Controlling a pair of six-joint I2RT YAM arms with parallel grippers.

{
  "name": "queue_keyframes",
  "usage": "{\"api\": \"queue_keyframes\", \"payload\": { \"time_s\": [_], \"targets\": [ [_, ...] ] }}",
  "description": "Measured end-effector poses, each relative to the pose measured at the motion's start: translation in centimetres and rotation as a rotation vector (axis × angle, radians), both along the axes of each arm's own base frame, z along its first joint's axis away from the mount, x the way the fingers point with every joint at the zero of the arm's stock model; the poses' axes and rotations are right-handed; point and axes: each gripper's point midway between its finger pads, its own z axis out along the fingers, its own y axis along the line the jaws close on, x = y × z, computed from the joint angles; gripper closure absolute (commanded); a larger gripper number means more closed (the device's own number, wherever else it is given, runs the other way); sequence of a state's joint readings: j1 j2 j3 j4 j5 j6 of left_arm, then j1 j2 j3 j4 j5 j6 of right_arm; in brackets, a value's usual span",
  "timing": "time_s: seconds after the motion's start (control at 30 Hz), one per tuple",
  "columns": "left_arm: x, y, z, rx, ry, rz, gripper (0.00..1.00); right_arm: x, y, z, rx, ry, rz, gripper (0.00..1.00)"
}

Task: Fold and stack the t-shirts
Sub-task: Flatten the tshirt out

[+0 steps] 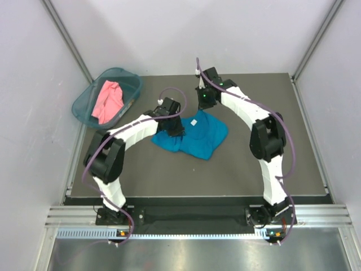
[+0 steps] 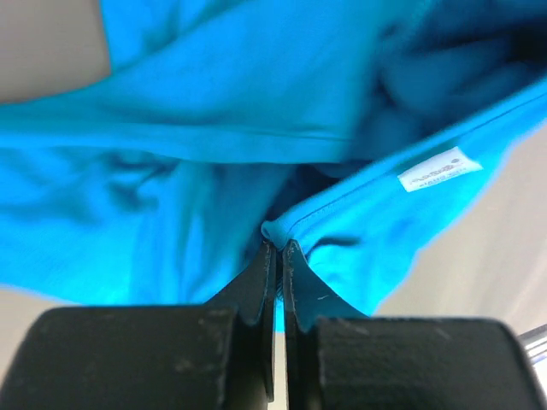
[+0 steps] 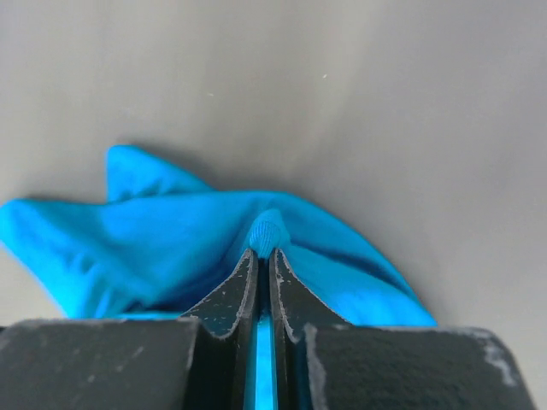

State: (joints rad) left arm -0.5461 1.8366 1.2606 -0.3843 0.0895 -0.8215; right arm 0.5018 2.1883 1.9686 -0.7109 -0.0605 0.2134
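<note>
At the far left, the basket [image 1: 80,99] sits on the back left corner of the surface [image 1: 225,169], and the pink shirt [image 1: 108,100] lies crumpled inside it. Well apart from that, near the middle of the surface, the blue shirt [image 1: 197,135] lies in a rumpled heap, not spread flat.

My left tool [image 2: 279,249] is down at the heap's left side. On its wrist camera I see both fingers [image 2: 261,278] pressed together with a stitched edge of the blue shirt pinched between them, so it is clenched on the cloth. A white label [image 2: 438,170] shows on a fold just to the right of that grip.

My right tool [image 3: 264,254] is at the heap's back edge. Its fingers are likewise squeezed tight on a small nub of blue cloth that pokes up past the tips. The rest of the shirt spreads out beyond them onto bare grey surface.
</note>
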Motion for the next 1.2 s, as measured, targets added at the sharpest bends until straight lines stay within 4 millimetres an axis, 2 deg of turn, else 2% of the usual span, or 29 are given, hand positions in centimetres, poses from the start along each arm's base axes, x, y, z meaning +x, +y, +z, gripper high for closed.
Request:
{"api": "queue_keyframes", "payload": {
  "time_s": [0.1, 0.17, 0.3, 0.37, 0.4, 0.43, 0.5, 0.57, 0.63, 0.7, 0.8, 0.87, 0.97, 1.03, 1.1, 1.2],
  "targets": [
    [0.8, 0.7, 4.8, 0.003, -0.110, 0.007, 1.00, -0.6, -0.6, 4.5, 0.022, -0.060, -0.009, 1.00],
    [1.4, 0.9, 9.1, -0.013, -0.212, 0.004, 1.00, -1.2, -1.0, 7.8, 0.048, -0.109, -0.018, 1.00],
    [1.5, 1.9, 20.2, -0.078, -0.471, -0.002, 1.00, -3.2, -2.5, 16.2, 0.121, -0.249, -0.043, 1.00],
    [0.8, 2.8, 25.4, -0.106, -0.592, -0.005, 1.00, -4.5, -3.4, 20.2, 0.158, -0.321, -0.059, 1.00],
    [-0.1, 3.5, 28.7, -0.125, -0.668, -0.008, 1.00, -5.4, -3.9, 22.5, 0.184, -0.363, -0.067, 1.00],
    [-0.6, 3.8, 30.1, -0.136, -0.700, -0.010, 1.00, -6.4, -4.4, 24.7, 0.214, -0.401, -0.073, 1.00],
    [-2.4, 4.7, 34.4, -0.165, -0.799, -0.022, 1.00, -9.0, -5.2, 29.1, 0.288, -0.477, -0.069, 1.00],
    [-4.4, 5.6, 38.2, -0.190, -0.885, -0.034, 1.00, -12.8, -5.5, 33.7, 0.385, -0.555, -0.027, 1.00],
    [-6.3, 6.8, 41.4, -0.208, -0.964, -0.036, 1.00, -16.8, -5.1, 37.4, 0.485, -0.611, 0.041, 1.00],
    [-8.6, 8.5, 44.5, -0.216, -1.046, -0.030, 1.00, -21.0, -4.2, 40.2, 0.586, -0.642, 0.133, 1.00],
    [-11.6, 11.7, 48.1, -0.199, -1.156, 0.017, 1.00, -26.7, -1.9, 42.5, 0.704, -0.636, 0.293, 1.00],
    [-13.8, 15.6, 50.9, -0.156, -1.246, 0.117, 1.00, -30.0, -0.1, 42.8, 0.751, -0.602, 0.398, 1.00],
    [-17.0, 20.3, 54.7, -0.116, -1.363, 0.250, 1.00, -33.0, 1.8, 42.8, 0.784, -0.563, 0.489, 1.00],
    [-19.6, 23.6, 57.6, -0.114, -1.448, 0.349, 1.00, -33.8, 2.2, 42.8, 0.796, -0.557, 0.509, 1.00],
    [-22.0, 26.1, 60.0, -0.125, -1.522, 0.427, 1.00, -33.4, 2.1, 43.0, 0.795, -0.575, 0.485, 1.00],
    [-23.3, 27.6, 61.5, -0.136, -1.573, 0.483, 1.00, -32.2, 2.4, 43.2, 0.781, -0.616, 0.451, 1.00]
  ]
}}
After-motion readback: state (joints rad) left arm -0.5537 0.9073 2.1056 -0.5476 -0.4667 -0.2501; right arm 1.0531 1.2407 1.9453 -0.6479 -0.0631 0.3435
